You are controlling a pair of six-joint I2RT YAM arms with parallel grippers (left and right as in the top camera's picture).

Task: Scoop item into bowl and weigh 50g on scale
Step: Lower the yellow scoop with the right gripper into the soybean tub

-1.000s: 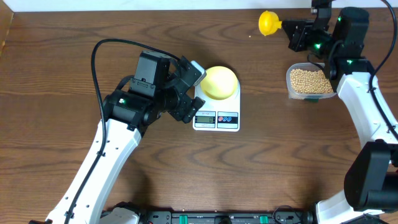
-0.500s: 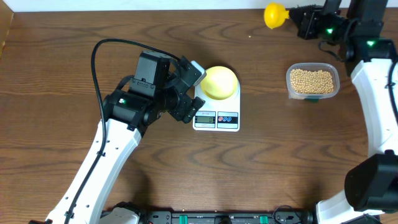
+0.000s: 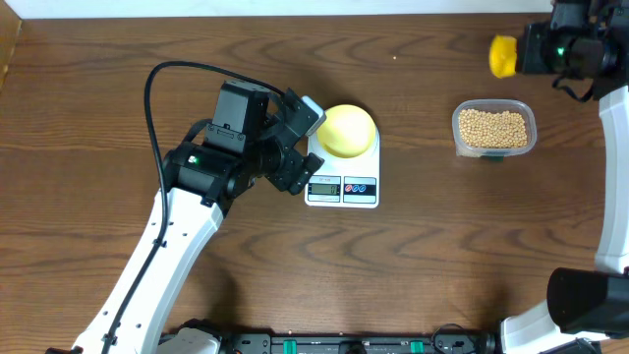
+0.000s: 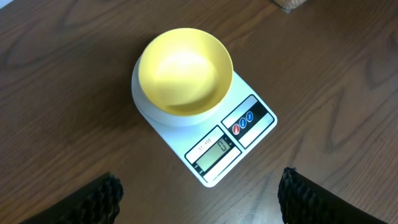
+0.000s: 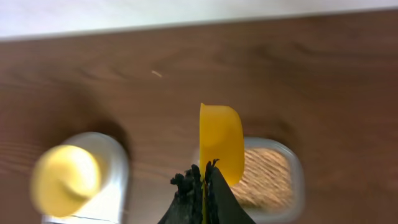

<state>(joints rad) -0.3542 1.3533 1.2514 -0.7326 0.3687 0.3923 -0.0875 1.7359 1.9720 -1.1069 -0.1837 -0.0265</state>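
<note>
The white flat digital kitchen scale (image 3: pixel 342 187) is laid on the dark brown wooden table (image 3: pixel 442 256). In the overhead view its long axis runs from the far edge toward the near edge, with the round platform at the far end and the grey display and three buttons at the near end. The small round pale yellow bowl (image 3: pixel 347 130) is set upright on the platform, mouth up, and nothing is seen inside it.

The left gripper (image 4: pixel 199 199) is held just left of the scale, jaws spread wide with nothing between them. In the left wrist view, scale and bowl are seen ahead of its dark fingers (image 4: pixel 99 196).

The small round tan-beige beans (image 3: pixel 493 128) are gathered in a clear rounded-rectangular plastic tub (image 3: pixel 456 126), well to the right of the scale. The right gripper (image 5: pixel 202 180) is closed on the handle of a bright yellow plastic scoop (image 3: pixel 502 56), held past the tub's far side. The scoop is turned on edge, and whether anything is carried in it cannot be told.
</note>
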